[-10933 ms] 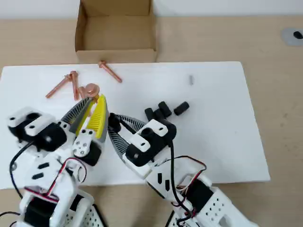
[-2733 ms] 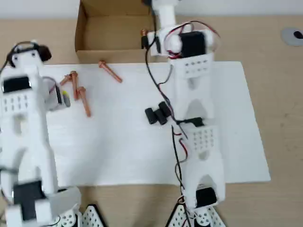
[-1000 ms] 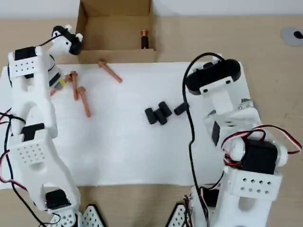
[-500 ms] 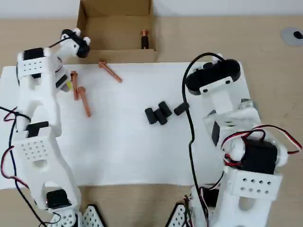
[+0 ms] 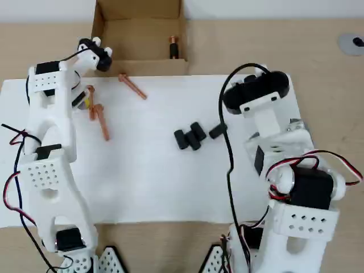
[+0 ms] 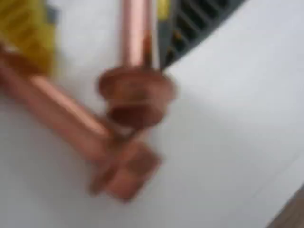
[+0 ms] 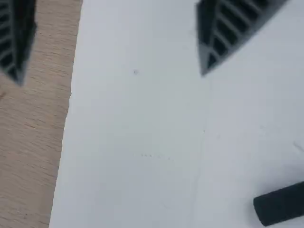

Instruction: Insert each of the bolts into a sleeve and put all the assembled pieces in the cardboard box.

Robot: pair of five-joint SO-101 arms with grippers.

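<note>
High view: cardboard box (image 5: pixel 139 61) at the far edge of the desk (image 5: pixel 330 85), with one assembled piece (image 5: pixel 173 47) inside against its right wall. At least three loose bolts (image 5: pixel 102 120) lie on the white sheet (image 5: pixel 170 182). One lies just in front of the box; the others are close together under the left arm's wrist. The sleeves (image 5: pixel 188 137) sit in a cluster near mid-sheet, well apart from the bolts.

Left wrist view: left end effector (image 6: pixel 102 57) is spread. Its yellow finger (image 6: pixel 23 38) is on one side and its dark finger (image 6: pixel 199 23) on the other side of a bolt (image 6: pixel 137 33). The shaft lies next to the dark finger and looks not yet pinched. A second bolt (image 6: pixel 71 126) lies slantwise, touching the first one's head.

Right wrist view: right end effector (image 7: pixel 110 73) is spread wide over the sheet's edge, pinching nothing, with a sleeve (image 7: pixel 280 204) lying near.

Step in hand, as I judge it: the pick of the next bolt by the left arm (one piece done, several to go).

The next move calls for closing squarely on the shaft without dragging the neighbour along, then a clean lift. The right arm would need to take up a sleeve and hold its bore in line with the bolt for the insertion.
</note>
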